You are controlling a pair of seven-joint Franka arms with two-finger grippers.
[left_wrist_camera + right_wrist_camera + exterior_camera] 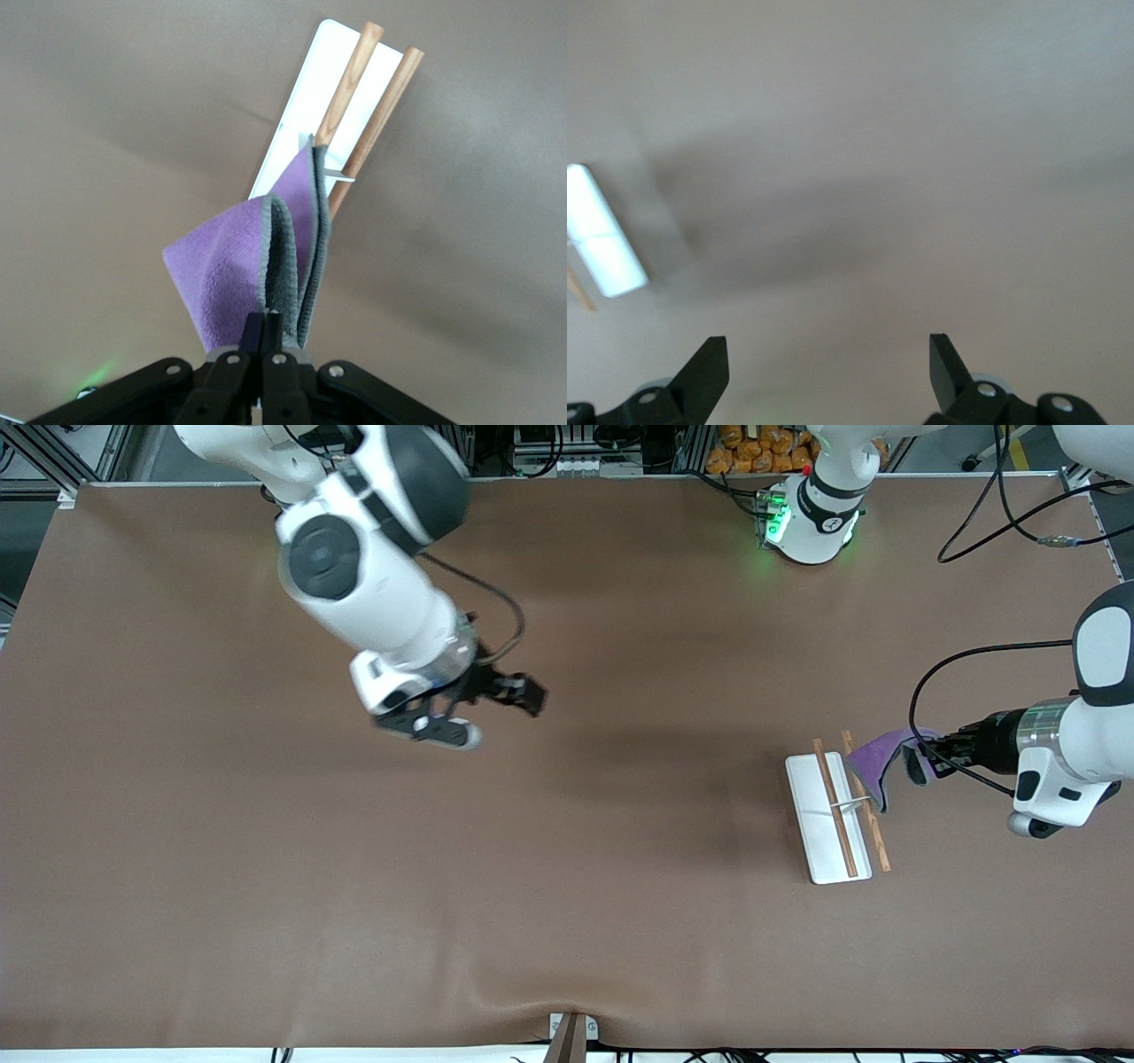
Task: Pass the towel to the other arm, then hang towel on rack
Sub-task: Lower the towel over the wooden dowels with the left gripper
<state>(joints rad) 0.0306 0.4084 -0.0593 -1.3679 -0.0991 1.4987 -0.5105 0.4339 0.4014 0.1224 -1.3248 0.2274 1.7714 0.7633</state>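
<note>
The purple towel [870, 762] with its grey underside hangs folded from my left gripper [930, 757], which is shut on one edge of it and holds it in the air beside the rack. The rack has a white base [817, 819] and two brown rods [836, 806] joined by a small white bracket. The towel's free end droops over the rod nearer the left arm's end of the table. In the left wrist view the towel [232, 266] hangs from my gripper [268, 326] in front of the rack [306, 106]. My right gripper [494, 716] is open and empty over the table's middle.
The brown table cover [567, 886] lies flat around the rack. The right wrist view shows the open right gripper [828, 356] over bare cover, with the rack's white base [601, 237] at the edge of that view. The left arm's cable [921, 691] loops above the towel.
</note>
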